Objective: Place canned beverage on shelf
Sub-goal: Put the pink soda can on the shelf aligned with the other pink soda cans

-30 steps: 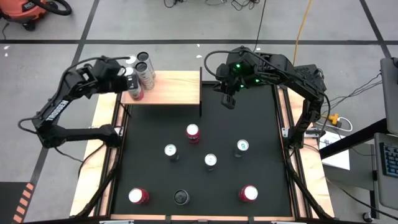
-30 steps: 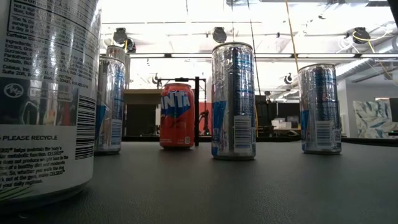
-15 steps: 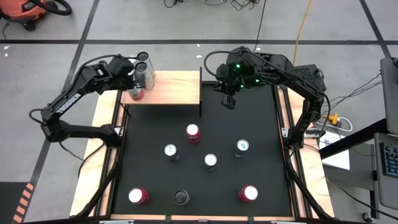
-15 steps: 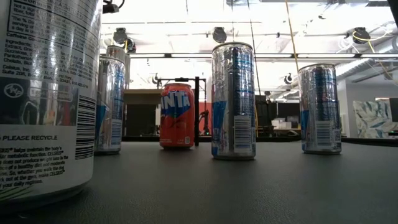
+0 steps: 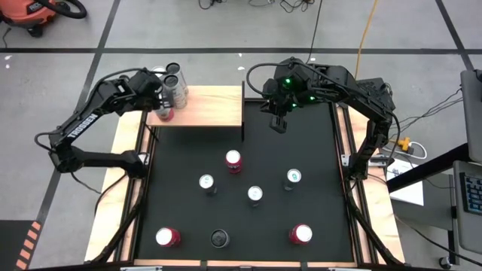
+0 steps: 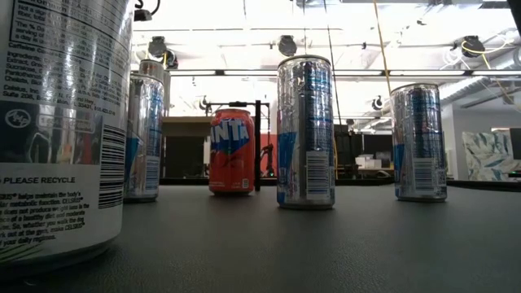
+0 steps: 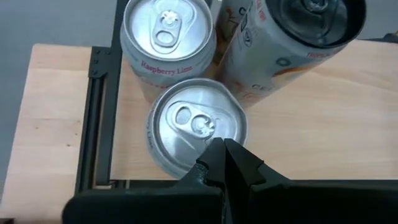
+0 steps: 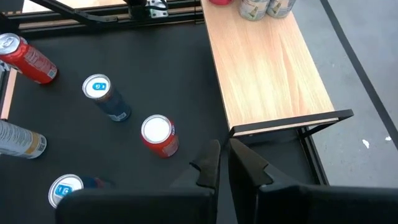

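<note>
The pale wooden shelf (image 5: 203, 107) stands at the table's far edge. Four cans stand upright on its left end: a pink-sided one (image 5: 164, 112) nearest, a pale one (image 5: 178, 88) and two more (image 5: 172, 70) behind. My left gripper (image 5: 159, 95) hovers shut over the nearest can's silver top (image 7: 196, 124), pointing steeply down. My right gripper (image 5: 279, 124) hangs shut above the black mat, right of the shelf, holding nothing. Several more cans stand upright on the mat, among them a red one (image 5: 233, 159). My left gripper has its shut fingertips (image 7: 231, 160) at the near rim (image 7: 205, 163) of the nearest can's top, coming from above and slanting down. Whether they touch the rim I cannot tell. The can stands upright on the shelf.
On the mat stand silver-blue cans (image 5: 207, 183) (image 5: 256, 195) (image 5: 293, 178), red cans (image 5: 167, 237) (image 5: 301, 233) and a black-topped can (image 5: 219, 239). The shelf's right half (image 8: 267, 68) is bare wood. A black post (image 5: 243, 111) marks the shelf's right end.
My left gripper has moved a little toward the table's far right, closer over the cans on the shelf, sinking slightly and tipping further down; its fingers stay shut. The four cans have kept their places.
</note>
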Tool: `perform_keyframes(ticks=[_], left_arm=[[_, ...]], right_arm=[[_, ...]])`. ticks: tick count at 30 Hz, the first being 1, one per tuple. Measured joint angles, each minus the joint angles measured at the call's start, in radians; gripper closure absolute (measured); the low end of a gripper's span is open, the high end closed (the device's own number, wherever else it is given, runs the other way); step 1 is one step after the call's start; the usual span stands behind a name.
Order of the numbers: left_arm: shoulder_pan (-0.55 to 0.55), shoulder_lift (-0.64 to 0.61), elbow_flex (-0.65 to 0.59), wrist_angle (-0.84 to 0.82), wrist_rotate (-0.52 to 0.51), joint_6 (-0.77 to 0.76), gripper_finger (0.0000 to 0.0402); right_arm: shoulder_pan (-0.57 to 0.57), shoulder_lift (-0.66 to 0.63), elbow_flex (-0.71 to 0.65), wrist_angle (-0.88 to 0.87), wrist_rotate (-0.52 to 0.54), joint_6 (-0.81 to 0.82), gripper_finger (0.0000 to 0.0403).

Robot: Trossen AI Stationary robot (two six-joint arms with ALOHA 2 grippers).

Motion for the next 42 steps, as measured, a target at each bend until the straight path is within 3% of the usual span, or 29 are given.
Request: perform_keyframes(ticks=[19,31,42], left_arm=[[0.000,-0.004,0.008,-0.067,-0.048,-0.025,0.0402],[0.000,-0.041,0.035,-0.007,-0.063,0.017,0.0402],[0.000,-0.007,-0.016,0.008,-0.048,0.053,0.0402]], right_arm=[[0.000,0.000,0.000,0.000,0.000,-0.002,0.0392],[0.000,0.000,0.000,0.002,0.000,-0.008,0.0392],[0.000,0.000,0.000,0.027,0.000,-0.019,0.0392]])
